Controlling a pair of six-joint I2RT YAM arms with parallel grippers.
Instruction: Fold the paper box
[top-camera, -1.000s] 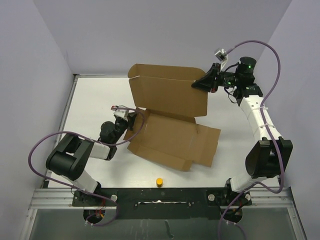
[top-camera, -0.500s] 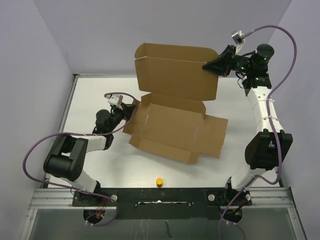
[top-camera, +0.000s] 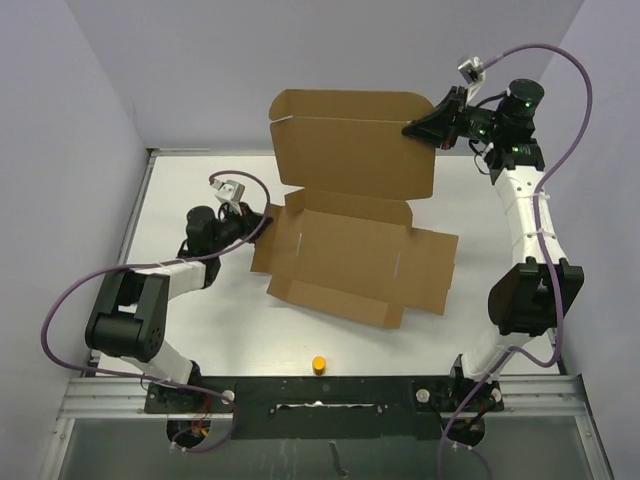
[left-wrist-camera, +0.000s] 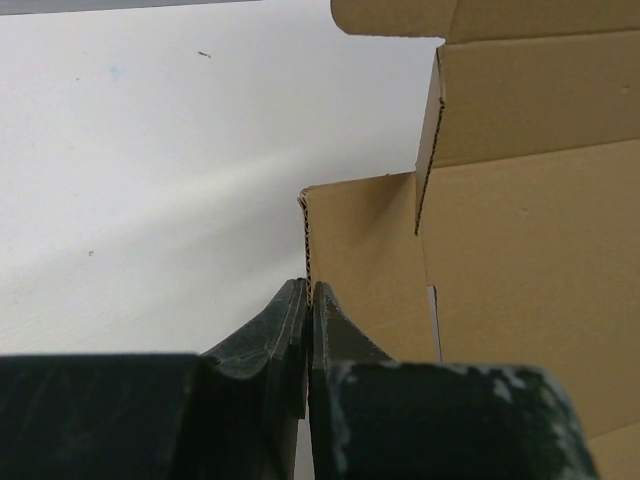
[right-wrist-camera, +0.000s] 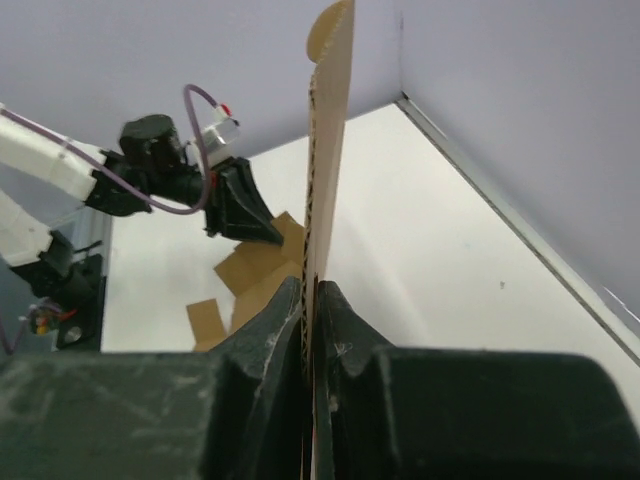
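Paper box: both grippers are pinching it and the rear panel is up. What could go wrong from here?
1. The right gripper pinches only the thin side edge of the raised panel of the paper box, so the cardboard could slip out or crease there.
2. The left gripper holds just the edge of a small corner flap on the left. If the arms pull apart, that flap might bend or tear.

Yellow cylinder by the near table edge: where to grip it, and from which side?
Grip the yellow cylinder across its round side, coming straight down from above. It seems to stand on end, apart from the paper box, so nothing blocks that approach. The left gripper and right gripper are both shut on box edges; one must let go first.
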